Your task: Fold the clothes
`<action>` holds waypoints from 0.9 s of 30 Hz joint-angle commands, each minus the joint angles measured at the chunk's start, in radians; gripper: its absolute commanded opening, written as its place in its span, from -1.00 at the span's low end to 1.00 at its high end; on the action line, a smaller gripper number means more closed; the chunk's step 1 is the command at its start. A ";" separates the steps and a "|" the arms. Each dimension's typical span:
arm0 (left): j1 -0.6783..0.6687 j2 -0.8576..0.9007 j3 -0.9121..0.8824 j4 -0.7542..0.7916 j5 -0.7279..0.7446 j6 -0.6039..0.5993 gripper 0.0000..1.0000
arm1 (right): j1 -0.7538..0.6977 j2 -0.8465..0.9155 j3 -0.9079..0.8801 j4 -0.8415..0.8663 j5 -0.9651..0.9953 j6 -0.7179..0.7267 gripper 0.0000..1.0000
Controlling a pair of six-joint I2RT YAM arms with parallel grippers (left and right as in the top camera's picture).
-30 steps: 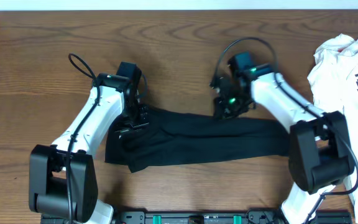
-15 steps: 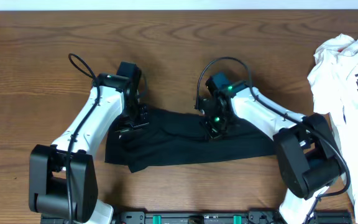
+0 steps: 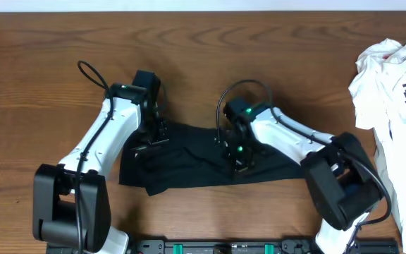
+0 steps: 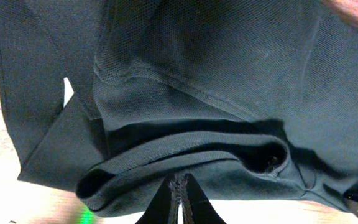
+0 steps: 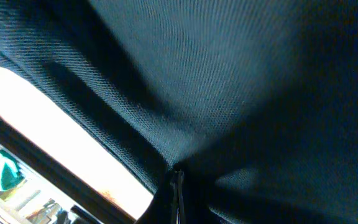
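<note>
The clothes [image 3: 189, 166], a black shirt, lie in a long folded band across the front middle of the table. My left gripper [image 3: 150, 141] is over its upper left part. In the left wrist view that gripper [image 4: 179, 182] is shut and empty above the black fabric [image 4: 229, 81]. My right gripper [image 3: 240, 152] is down on the band's middle, right of centre. The right wrist view shows it [image 5: 177, 173] shut, with the black mesh cloth [image 5: 229, 81] lying under its empty tips. The shirt's logos do not show.
A crumpled white garment with black print [image 3: 393, 92] lies at the right edge of the wooden table [image 3: 203, 56]. Both arm bases stand at the front edge, left [image 3: 69, 208] and right [image 3: 340, 197].
My right gripper has moved left and toward the front, coming down onto the shirt, and the arm now hides more of the band's right end. The left arm has not moved.
</note>
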 commanded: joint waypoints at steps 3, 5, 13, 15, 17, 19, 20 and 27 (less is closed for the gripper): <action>0.000 0.001 -0.005 -0.002 -0.006 0.009 -0.88 | 0.048 -0.014 -0.045 0.034 0.064 0.080 -0.95; 0.000 0.001 -0.005 -0.002 -0.006 0.009 -0.88 | 0.054 -0.014 -0.055 0.051 0.065 0.092 -0.92; 0.001 -0.001 0.005 0.003 -0.013 0.039 -0.88 | 0.051 -0.031 -0.032 0.066 0.060 0.103 -0.91; 0.000 -0.003 0.019 -0.008 -0.013 0.039 -0.89 | 0.051 -0.058 -0.023 0.061 0.060 0.103 -0.90; 0.000 -0.008 0.038 -0.026 -0.013 0.039 -0.88 | 0.046 -0.095 -0.018 0.056 0.064 0.103 -0.89; 0.000 -0.018 0.054 -0.037 -0.012 0.039 -0.88 | 0.029 -0.150 -0.018 0.037 0.064 0.103 -0.89; 0.000 -0.023 0.058 -0.039 -0.012 0.039 -0.88 | 0.020 -0.170 -0.018 0.027 0.065 0.103 -0.89; 0.000 -0.038 0.059 -0.055 -0.012 0.039 -0.88 | -0.150 -0.349 -0.018 -0.132 0.206 0.159 -0.91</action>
